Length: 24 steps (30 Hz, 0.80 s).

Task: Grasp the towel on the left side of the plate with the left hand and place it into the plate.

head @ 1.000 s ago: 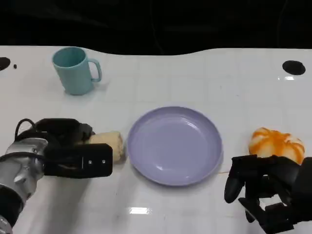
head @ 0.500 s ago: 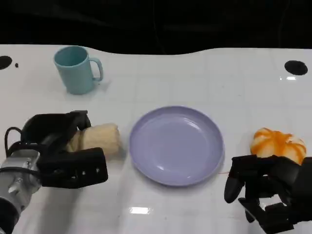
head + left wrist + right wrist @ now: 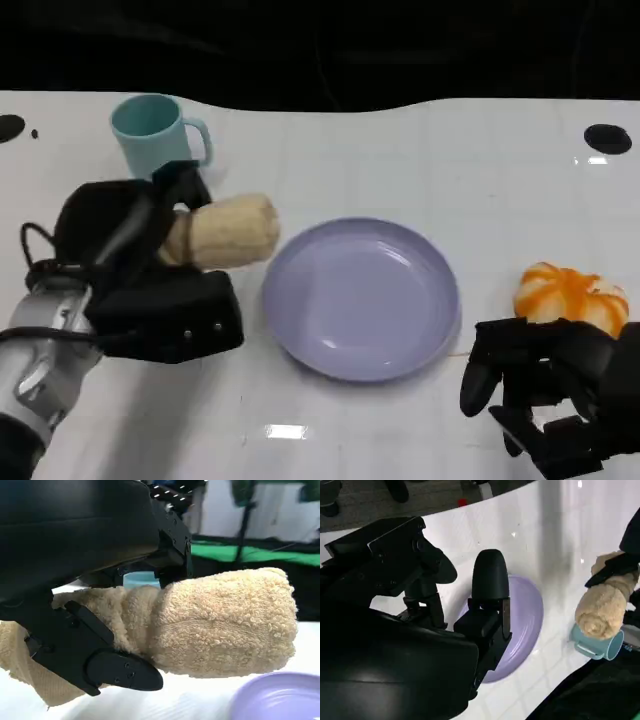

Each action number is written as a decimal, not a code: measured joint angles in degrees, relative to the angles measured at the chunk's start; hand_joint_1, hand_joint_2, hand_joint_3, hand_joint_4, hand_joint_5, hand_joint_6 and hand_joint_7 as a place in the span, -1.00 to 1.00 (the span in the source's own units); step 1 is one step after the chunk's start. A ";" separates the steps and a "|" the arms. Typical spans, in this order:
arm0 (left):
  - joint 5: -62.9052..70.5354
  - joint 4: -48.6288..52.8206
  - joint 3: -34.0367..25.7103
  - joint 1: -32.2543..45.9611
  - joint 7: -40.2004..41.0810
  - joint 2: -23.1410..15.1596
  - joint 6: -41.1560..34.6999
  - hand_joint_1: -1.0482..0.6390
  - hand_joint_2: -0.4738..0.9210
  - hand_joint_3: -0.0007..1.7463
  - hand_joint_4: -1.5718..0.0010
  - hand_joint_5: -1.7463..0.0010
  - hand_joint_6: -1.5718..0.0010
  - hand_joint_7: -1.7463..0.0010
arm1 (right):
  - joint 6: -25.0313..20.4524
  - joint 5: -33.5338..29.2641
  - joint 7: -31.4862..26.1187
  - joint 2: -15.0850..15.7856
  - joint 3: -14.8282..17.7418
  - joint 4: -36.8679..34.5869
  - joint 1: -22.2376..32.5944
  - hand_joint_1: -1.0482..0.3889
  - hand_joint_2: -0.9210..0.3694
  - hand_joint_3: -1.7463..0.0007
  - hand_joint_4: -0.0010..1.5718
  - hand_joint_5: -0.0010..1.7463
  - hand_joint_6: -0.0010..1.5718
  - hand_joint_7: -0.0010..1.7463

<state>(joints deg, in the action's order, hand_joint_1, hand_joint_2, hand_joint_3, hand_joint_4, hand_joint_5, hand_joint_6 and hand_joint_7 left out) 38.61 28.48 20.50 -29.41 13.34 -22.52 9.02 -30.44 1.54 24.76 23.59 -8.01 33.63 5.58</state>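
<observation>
A rolled beige towel (image 3: 228, 232) is lifted off the table, gripped by my left hand (image 3: 140, 268), just left of the lavender plate (image 3: 360, 297). One end of the roll points toward the plate's rim. In the left wrist view the towel (image 3: 220, 622) sits between black fingers (image 3: 100, 655), with the plate's edge (image 3: 280, 697) below it. The right wrist view shows the towel (image 3: 605, 605) raised beyond the plate (image 3: 525, 615). My right hand (image 3: 545, 385) rests at the table's near right with fingers curled in, holding nothing.
A teal mug (image 3: 155, 140) stands at the back left, close behind the lifted towel. An orange and white pumpkin-like object (image 3: 568, 296) lies right of the plate, just beyond my right hand. White tabletop stretches behind the plate.
My left hand has raised the towel off the table and carried it up and slightly toward the plate. The right hand has stayed still.
</observation>
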 measured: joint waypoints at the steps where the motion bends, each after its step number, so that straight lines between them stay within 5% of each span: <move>1: 0.00 -0.96 0.19 0.00 -0.31 0.30 0.36 -0.02 0.55 -0.09 -0.11 -1.00 0.21 -1.00 | 0.00 0.00 0.00 0.00 0.00 0.00 0.01 0.53 -0.46 -0.25 -0.11 0.93 -0.12 0.63; 5: 0.05 -3.70 1.30 -0.04 -1.75 2.26 1.11 -0.01 0.42 0.10 -0.13 -1.00 0.10 -0.77 | 0.00 0.00 0.00 0.00 -0.03 0.00 0.00 0.53 -0.46 -0.24 -0.11 0.93 -0.11 0.63; 8: 0.32 -4.71 2.52 -0.36 -3.43 4.45 1.06 0.00 0.33 0.19 -0.12 -1.00 0.19 -0.96 | -0.04 -0.09 -0.03 -0.01 -0.20 0.00 -0.02 0.53 -0.47 -0.24 -0.10 0.93 -0.11 0.63; 19: 2.62 -4.87 7.21 -2.93 -8.98 10.46 -0.12 -0.01 0.39 0.09 -0.13 -1.00 0.16 -0.92 | -0.26 -0.13 -0.10 -0.03 -0.74 0.38 -0.14 0.52 -0.47 -0.23 -0.11 0.93 -0.12 0.63; 22: 3.34 -4.31 8.34 -3.33 -10.45 11.29 -0.37 -0.01 0.45 0.02 -0.11 -1.00 0.08 -0.67 | -0.34 -0.12 -0.10 -0.02 -0.80 0.54 -0.16 0.52 -0.47 -0.24 -0.11 0.93 -0.12 0.63; 24: 3.61 -4.11 9.04 -3.36 -11.64 12.02 -0.64 -0.01 0.59 -0.31 0.01 -0.94 -0.06 -0.15 | -0.36 -0.11 -0.09 -0.03 -0.86 0.59 -0.27 0.51 -0.46 -0.24 -0.12 0.92 -0.12 0.62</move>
<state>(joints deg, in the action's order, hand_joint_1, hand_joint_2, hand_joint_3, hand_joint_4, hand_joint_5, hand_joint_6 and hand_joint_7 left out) 42.23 24.38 29.53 -32.78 1.69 -10.50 8.38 -30.80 1.43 24.66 23.57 -8.87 34.22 5.31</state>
